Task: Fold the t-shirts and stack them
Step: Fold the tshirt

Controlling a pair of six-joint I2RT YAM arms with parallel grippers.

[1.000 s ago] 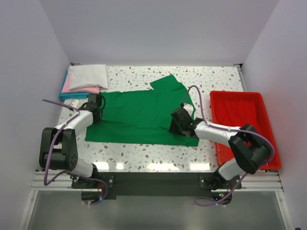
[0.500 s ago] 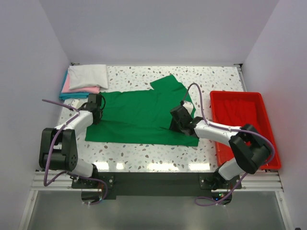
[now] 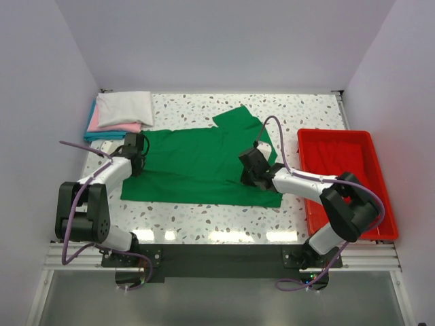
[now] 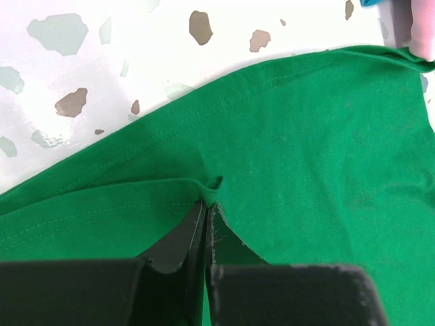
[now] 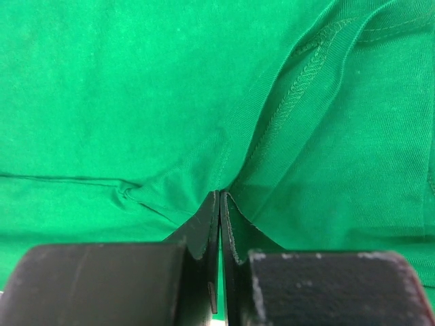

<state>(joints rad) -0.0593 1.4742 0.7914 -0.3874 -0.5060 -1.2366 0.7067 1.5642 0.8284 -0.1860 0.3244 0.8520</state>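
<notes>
A bright green t-shirt (image 3: 197, 163) lies spread flat on the speckled table, one sleeve (image 3: 238, 117) pointing to the back. My left gripper (image 3: 136, 151) rests at the shirt's left edge, shut on a small pinch of green cloth (image 4: 212, 191). My right gripper (image 3: 246, 168) sits on the shirt's right part, beside a stitched seam (image 5: 299, 88), its jaws shut on a pleat of green fabric (image 5: 219, 189). Folded white (image 3: 125, 107), pink (image 3: 115, 126) and teal (image 3: 102, 136) t-shirts lie stacked at the back left.
A red plastic tray (image 3: 348, 178) stands on the right side of the table, close to my right arm. White walls close in the table on three sides. Bare speckled tabletop (image 3: 204, 221) shows in front of the green shirt.
My right gripper has closed on the green cloth and shifted slightly left and back. The left gripper has stayed shut in place.
</notes>
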